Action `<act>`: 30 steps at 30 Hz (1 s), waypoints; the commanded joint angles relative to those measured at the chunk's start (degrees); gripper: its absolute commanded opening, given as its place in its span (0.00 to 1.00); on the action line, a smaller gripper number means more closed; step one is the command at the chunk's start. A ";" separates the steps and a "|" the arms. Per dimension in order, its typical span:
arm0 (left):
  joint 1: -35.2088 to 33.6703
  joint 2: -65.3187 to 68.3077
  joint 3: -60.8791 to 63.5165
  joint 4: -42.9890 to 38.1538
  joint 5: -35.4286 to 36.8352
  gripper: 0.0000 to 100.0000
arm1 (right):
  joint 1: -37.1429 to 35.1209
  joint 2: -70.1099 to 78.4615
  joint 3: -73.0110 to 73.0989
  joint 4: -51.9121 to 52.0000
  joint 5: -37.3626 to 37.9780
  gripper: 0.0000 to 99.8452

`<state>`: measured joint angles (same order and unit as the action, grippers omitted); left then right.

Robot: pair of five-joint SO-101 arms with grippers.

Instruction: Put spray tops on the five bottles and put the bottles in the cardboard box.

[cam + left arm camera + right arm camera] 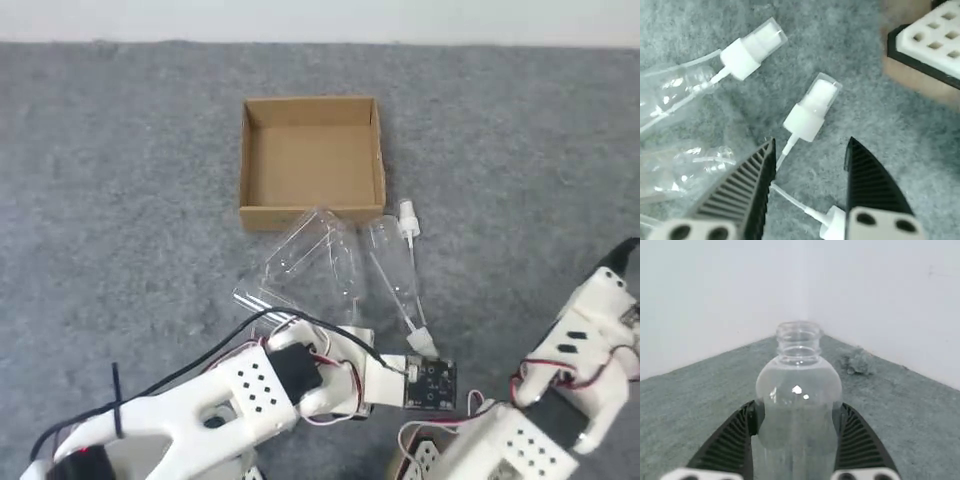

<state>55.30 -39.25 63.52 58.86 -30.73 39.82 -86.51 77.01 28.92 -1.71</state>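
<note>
The left gripper (811, 141) stood partly open, its jaws straddling a loose spray top (807, 117), apparently ready to pick it up. The right gripper (797, 411) clamped an uncapped bottle (797, 375) upright, its neck free for capping. The cardboard box (312, 215) sat at upper centre of the high view.

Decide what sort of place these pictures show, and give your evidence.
Probably an indoor robotics workspace: a grey carpet-like surface meets plain white walls, with an open brown cardboard box and clear plastic bottles laid out before white robot arms.
</note>
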 commanded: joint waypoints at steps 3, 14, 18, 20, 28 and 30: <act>0.88 -2.02 -3.03 -1.05 -3.16 0.21 | 4.53 9.98 -8.26 -0.31 0.79 0.01; 0.97 14.77 -12.35 -1.14 -3.52 0.21 | 9.10 25.19 -11.78 -4.53 -3.34 0.01; 1.05 22.24 -15.25 -3.69 -3.43 0.21 | 9.19 29.05 -11.78 -6.55 -3.34 0.01; 1.05 25.32 -15.60 -5.80 -3.43 0.21 | 9.19 30.37 -11.78 -6.81 -3.34 0.01; 0.97 32.09 -18.33 -6.24 -3.43 0.21 | 8.92 31.08 -11.78 -6.73 -3.43 0.01; 0.97 33.14 -18.59 -6.07 -3.43 0.18 | 8.92 31.08 -11.78 -6.64 -3.43 0.01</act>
<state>55.91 -6.29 48.13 52.44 -33.98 48.35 -55.30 69.54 23.65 -4.62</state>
